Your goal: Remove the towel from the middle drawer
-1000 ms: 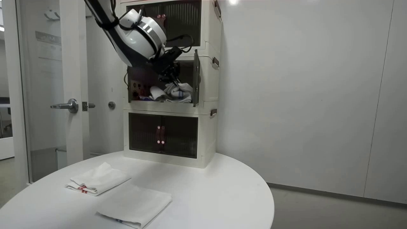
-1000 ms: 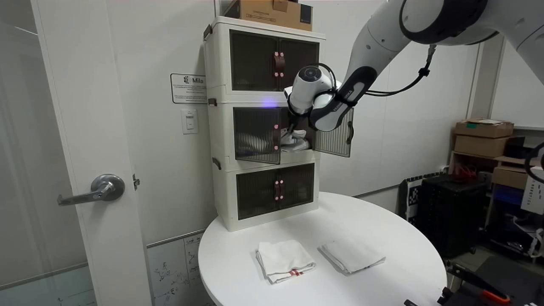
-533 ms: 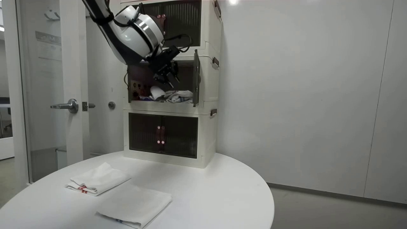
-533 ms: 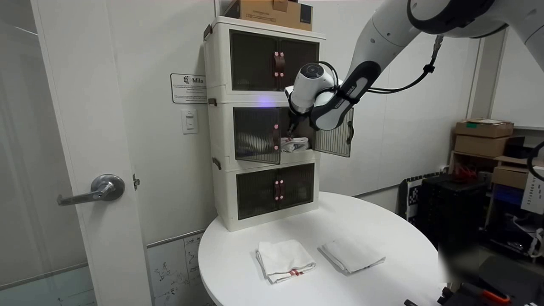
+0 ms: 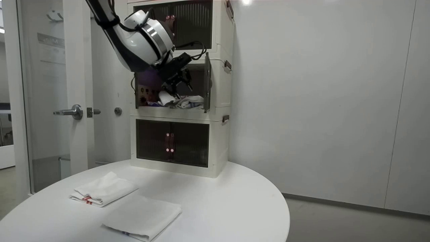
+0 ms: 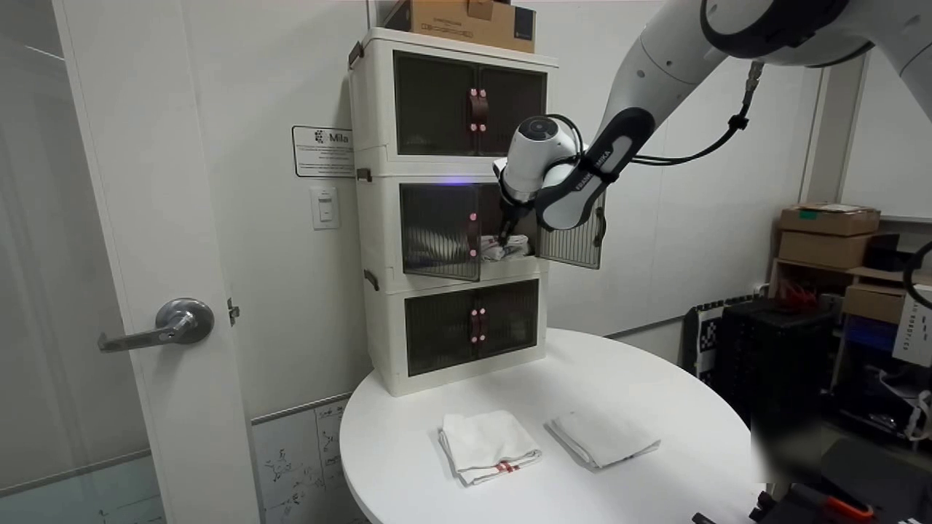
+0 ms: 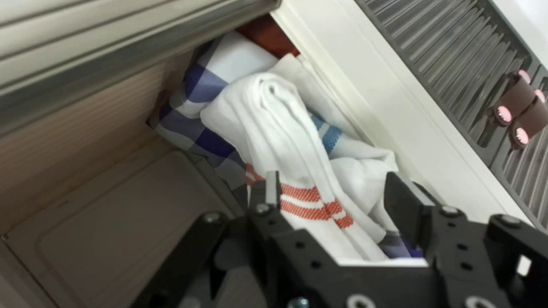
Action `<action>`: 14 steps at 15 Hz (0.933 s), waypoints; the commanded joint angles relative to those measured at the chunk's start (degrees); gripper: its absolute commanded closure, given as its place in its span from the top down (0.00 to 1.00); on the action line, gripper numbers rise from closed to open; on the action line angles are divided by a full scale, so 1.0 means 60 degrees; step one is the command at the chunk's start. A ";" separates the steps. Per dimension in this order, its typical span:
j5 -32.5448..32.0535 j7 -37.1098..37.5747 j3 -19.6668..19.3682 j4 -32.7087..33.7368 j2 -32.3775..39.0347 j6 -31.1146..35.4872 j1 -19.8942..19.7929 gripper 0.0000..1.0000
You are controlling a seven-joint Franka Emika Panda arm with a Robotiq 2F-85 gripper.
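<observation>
The towel [image 7: 278,141], white with red stripes, lies folded on other cloths inside the middle drawer [image 7: 368,90], whose tinted doors stand apart. In the wrist view my gripper [image 7: 334,192] is open above the towel, its striped part showing between the spread fingers; nothing is pinched. The towel's near end passes out of sight behind the gripper body. In both exterior views the gripper [image 5: 184,93] reaches into the middle compartment with fingertips just over the cloth pile; contact cannot be made out.
A white cloth with blue stripes [image 7: 329,139] and a blue-checked cloth [image 7: 205,85] share the compartment. The swung-out door [image 5: 207,82] stands close beside the gripper. On the round table [image 5: 235,201] lie a folded cloth with a red mark [image 5: 104,188] and a folded white cloth [image 5: 144,215].
A second ago the gripper was down on bunched-up cloth. It let go and rose, and the pile settled flatter. Since then the fingers have spread wider and the gripper has dipped and tilted toward the pile.
</observation>
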 commanded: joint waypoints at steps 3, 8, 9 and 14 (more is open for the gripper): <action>0.0335 -0.0606 0.0224 0.0089 0.0025 -0.0367 -0.0309 1.00; 0.0145 -0.1159 0.0160 0.0432 0.0120 -0.0584 -0.0432 1.00; 0.0138 -0.1384 0.0170 0.0534 0.0190 -0.0666 -0.0449 0.98; 0.0736 -0.2809 0.0059 0.0923 0.0616 -0.0619 -0.0309 0.85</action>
